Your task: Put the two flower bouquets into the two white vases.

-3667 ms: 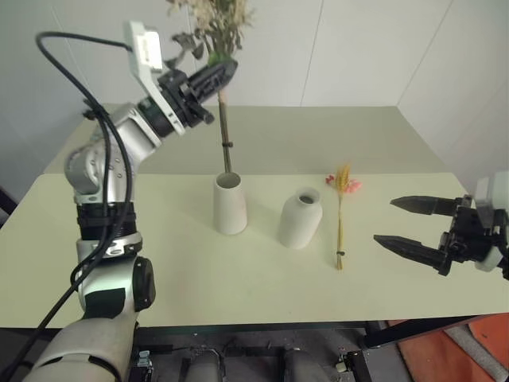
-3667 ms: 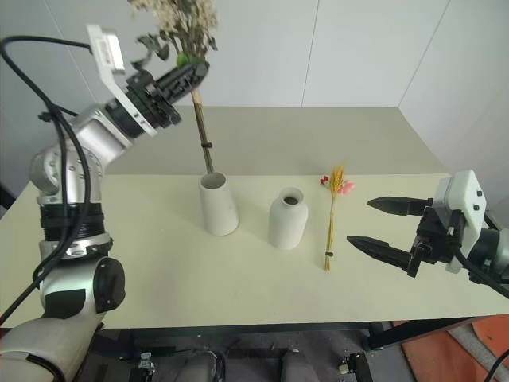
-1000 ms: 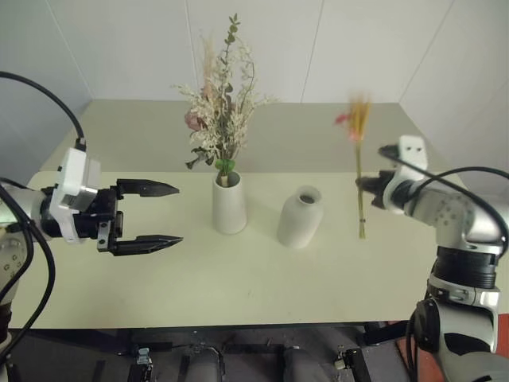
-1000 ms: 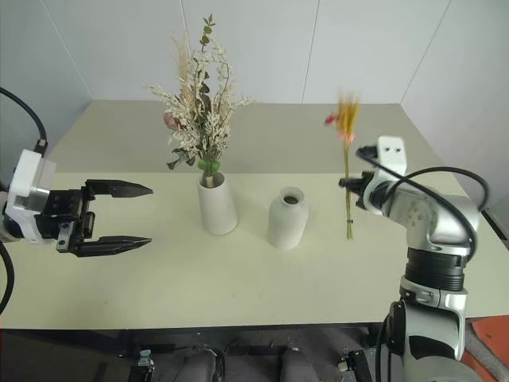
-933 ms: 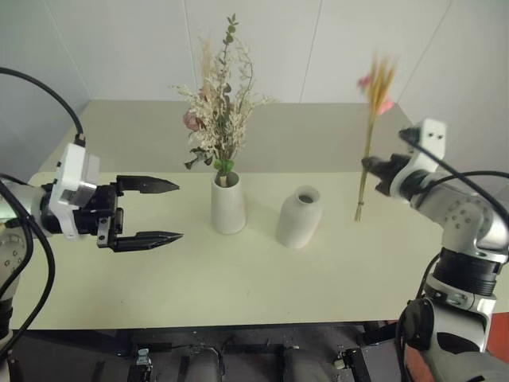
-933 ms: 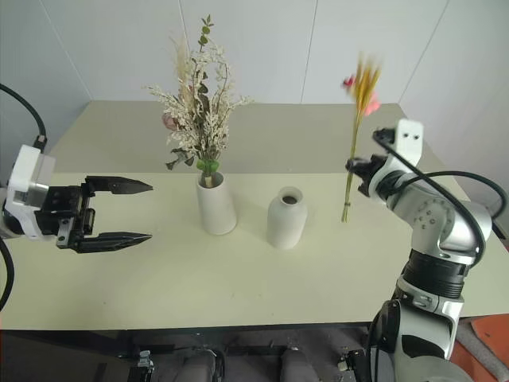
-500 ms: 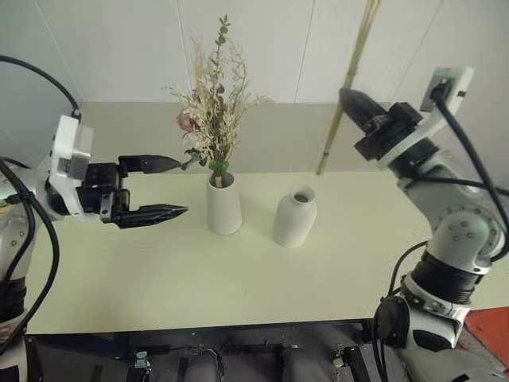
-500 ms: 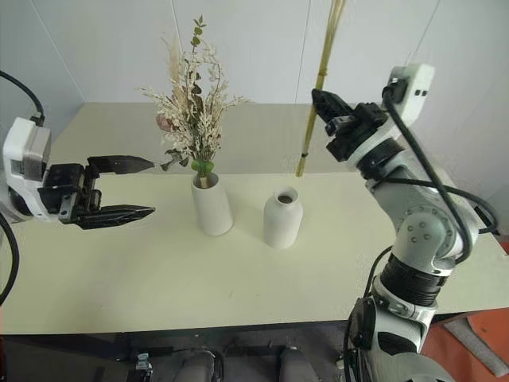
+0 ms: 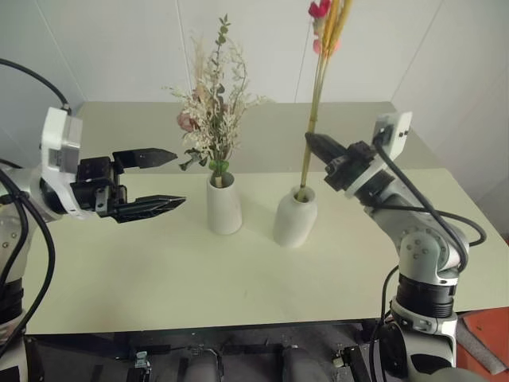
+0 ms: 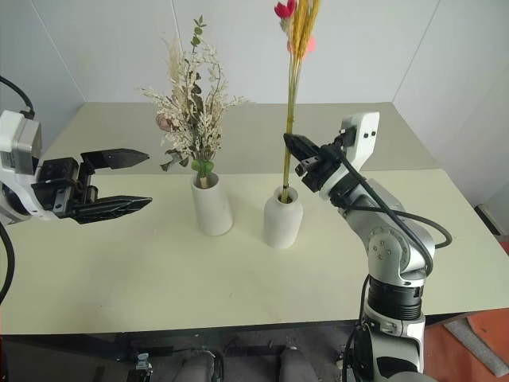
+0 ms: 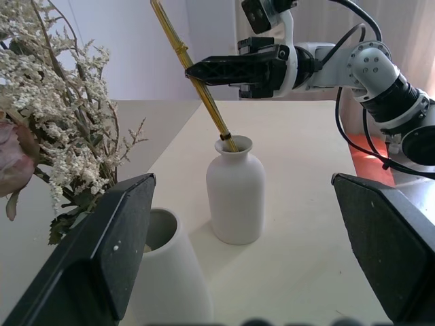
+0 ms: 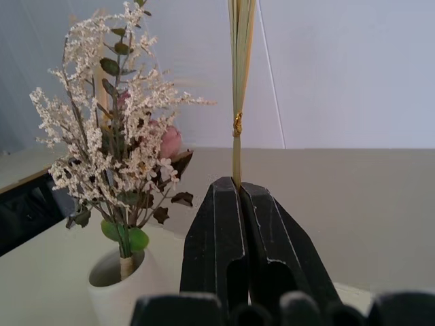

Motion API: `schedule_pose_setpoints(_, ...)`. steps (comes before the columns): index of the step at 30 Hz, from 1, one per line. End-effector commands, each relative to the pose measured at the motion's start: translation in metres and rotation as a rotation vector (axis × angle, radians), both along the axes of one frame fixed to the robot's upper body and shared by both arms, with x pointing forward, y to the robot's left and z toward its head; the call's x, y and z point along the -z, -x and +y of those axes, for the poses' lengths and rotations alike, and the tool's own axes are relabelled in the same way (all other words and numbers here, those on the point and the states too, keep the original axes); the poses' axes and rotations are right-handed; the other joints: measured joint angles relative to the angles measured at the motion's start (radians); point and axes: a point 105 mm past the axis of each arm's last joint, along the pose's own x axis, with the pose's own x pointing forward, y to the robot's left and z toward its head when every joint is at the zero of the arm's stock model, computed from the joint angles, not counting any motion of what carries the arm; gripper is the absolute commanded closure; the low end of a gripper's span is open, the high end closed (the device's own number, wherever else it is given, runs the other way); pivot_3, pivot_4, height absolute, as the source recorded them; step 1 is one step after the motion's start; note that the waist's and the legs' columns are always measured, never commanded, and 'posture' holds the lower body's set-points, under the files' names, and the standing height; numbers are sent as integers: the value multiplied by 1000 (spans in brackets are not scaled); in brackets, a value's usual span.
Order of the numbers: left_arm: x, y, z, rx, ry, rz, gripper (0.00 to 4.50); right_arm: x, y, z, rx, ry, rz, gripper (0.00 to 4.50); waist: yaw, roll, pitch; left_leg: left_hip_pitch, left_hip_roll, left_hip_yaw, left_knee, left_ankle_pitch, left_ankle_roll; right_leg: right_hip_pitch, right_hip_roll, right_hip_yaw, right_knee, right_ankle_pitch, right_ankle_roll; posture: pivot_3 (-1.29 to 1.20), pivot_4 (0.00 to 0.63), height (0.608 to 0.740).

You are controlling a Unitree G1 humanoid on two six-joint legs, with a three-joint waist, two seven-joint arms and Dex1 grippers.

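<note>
Left eye view: my right gripper (image 9: 314, 143) pinched the slim bunch (image 9: 318, 87), its stem tip inside the round vase (image 9: 294, 216). It looked light and bendy. My left gripper (image 9: 163, 179) stood apart, empty.

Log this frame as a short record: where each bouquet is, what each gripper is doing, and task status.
bushy bouquet: standing in the cone vase
slim bouquet: stem ends in the mouth of the bottle vase
right gripper: shut on the slim bouquet's stems
left gripper: open, holding nothing, beside the cone vase
status: slim bouquet not yet released
</note>
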Motion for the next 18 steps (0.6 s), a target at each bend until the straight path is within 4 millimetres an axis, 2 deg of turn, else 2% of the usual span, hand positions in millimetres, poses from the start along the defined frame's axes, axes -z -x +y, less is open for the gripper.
schedule_pose_setpoints(1, -11, 7, 0, -1, -12, -49, 0, 2, 15, -4, 2, 30, -61, 3785, 1, 0, 0, 0, 0, 0, 0, 0, 0, 0, 0, 0, 0, 0, 0, 0, 150, 740)
schedule_pose_setpoints(8, -11, 4, 0, -1, -21, -47, 0, 29, 45, -25, -3, 106, -42, 1458, 2, 0, 0, 0, 0, 0, 0, 0, 0, 0, 0, 0, 0, -1, 2, 0, 150, 740)
schedule_pose_setpoints(12, -11, 3, 0, 2, -24, -46, 0, 37, 54, -41, 14, 132, -11, 67, 3, 0, 0, 1, 0, 0, 0, 0, 0, 1, 0, 0, 0, -3, 5, 0, 150, 740)
schedule_pose_setpoints(18, -6, 3, 0, 0, -35, -36, 0, 43, 66, -75, 56, 245, 27, 28, 6, 0, 0, 2, 0, 0, 0, 0, 0, 2, 0, 0, 0, -3, 5, 0, 150, 740)
